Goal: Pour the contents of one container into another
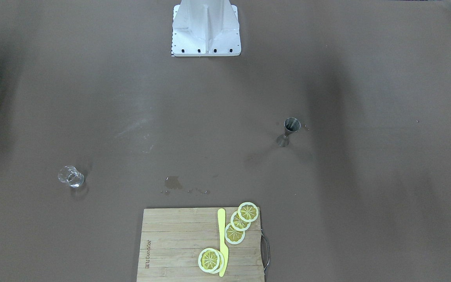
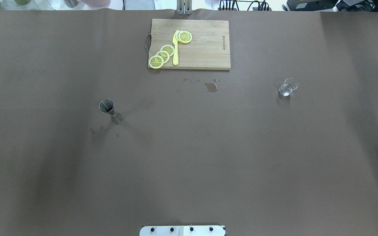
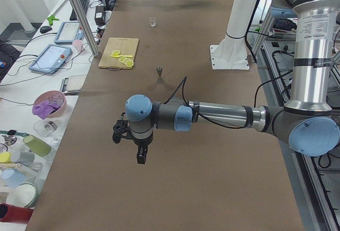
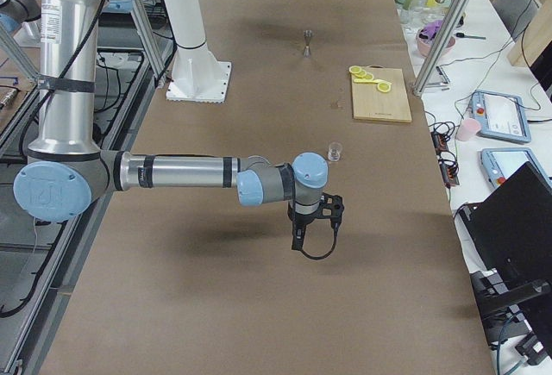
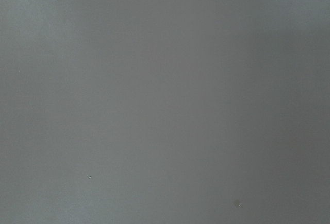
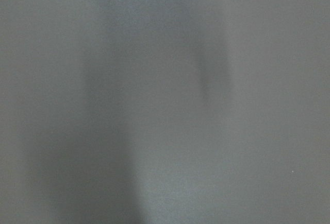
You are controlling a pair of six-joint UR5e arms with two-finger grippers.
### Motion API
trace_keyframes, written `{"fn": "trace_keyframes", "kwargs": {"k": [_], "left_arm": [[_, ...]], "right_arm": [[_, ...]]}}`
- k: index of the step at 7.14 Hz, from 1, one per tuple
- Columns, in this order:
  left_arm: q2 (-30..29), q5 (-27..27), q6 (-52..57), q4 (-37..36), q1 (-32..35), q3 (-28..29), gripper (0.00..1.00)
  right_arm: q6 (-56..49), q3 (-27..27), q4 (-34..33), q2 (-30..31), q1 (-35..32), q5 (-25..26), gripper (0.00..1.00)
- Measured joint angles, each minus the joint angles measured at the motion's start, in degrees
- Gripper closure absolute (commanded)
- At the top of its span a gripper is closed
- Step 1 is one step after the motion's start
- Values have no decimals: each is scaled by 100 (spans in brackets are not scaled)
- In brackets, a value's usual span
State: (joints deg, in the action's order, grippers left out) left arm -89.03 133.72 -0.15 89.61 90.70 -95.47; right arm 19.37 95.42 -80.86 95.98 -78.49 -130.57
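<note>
One jigger (image 2: 108, 108), one tumbler (image 2: 287, 87) (well apart)

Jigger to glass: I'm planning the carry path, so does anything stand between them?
Nothing visible does: the wet patch and cutting board lie beyond the line from jigger to glass.

Wide bare table (image 2: 189, 164) lay between the jigger (image 2: 109, 110) on the left and the glass (image 2: 287, 87) on the right, which stood well apart. The cutting board (image 2: 208, 52) occupied the far middle edge, beyond both.
</note>
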Motion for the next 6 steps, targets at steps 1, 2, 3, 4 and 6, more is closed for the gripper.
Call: {"fn": "trace_keyframes", "kwargs": {"k": [1, 2, 3, 4, 6], "left_arm": [[-5, -2, -2, 11, -2, 1, 2], [-9, -3, -2, 29, -4, 0, 2], [-7, -4, -3, 41, -3, -3, 2], [-4, -4, -3, 48, -1, -6, 2], [-1, -4, -1, 70, -1, -10, 2]], "right_arm": [[-2, 2, 0, 0, 0, -3, 0], [-2, 2, 0, -3, 0, -6, 0], [-3, 2, 0, -7, 0, -10, 0], [-3, 3, 0, -8, 0, -12, 0], [-1, 2, 0, -9, 0, -15, 0]]}}
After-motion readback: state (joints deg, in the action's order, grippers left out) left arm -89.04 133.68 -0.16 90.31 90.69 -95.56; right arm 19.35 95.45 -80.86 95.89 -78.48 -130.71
